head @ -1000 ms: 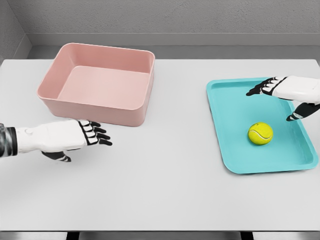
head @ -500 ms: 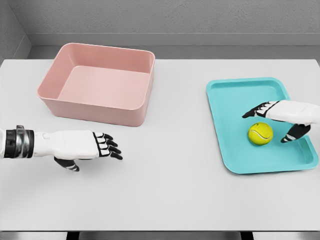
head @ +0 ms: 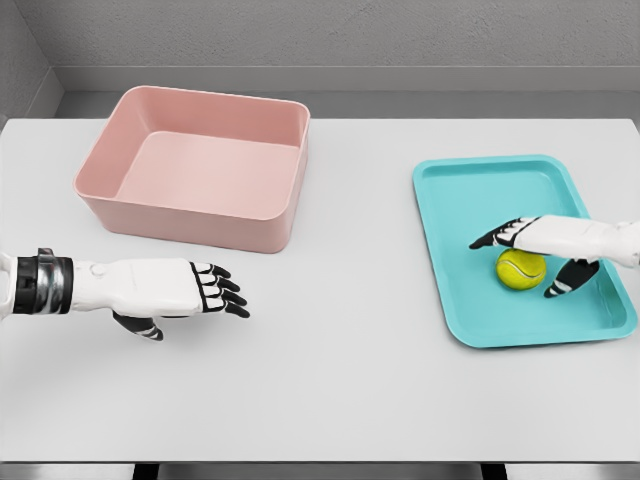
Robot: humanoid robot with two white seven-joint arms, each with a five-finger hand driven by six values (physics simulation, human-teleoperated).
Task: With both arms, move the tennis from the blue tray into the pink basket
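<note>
A yellow-green tennis ball (head: 518, 271) lies on the blue tray (head: 470, 205) at the right of the table. My right hand (head: 530, 260) hovers right over the ball, fingers spread above it and thumb low on its right side; it does not grip the ball. The pink basket (head: 195, 165) stands empty at the far left. My left hand (head: 190, 300) floats open over the table in front of the basket, fingers pointing right.
The grey-white table (head: 340, 370) carries only the basket and the tray. A wide gap of tabletop separates them. A grey wall runs behind the table's far edge.
My right hand has come down and leftward from the tray's far right corner to just over the ball. My left hand has slid right and slightly toward me.
</note>
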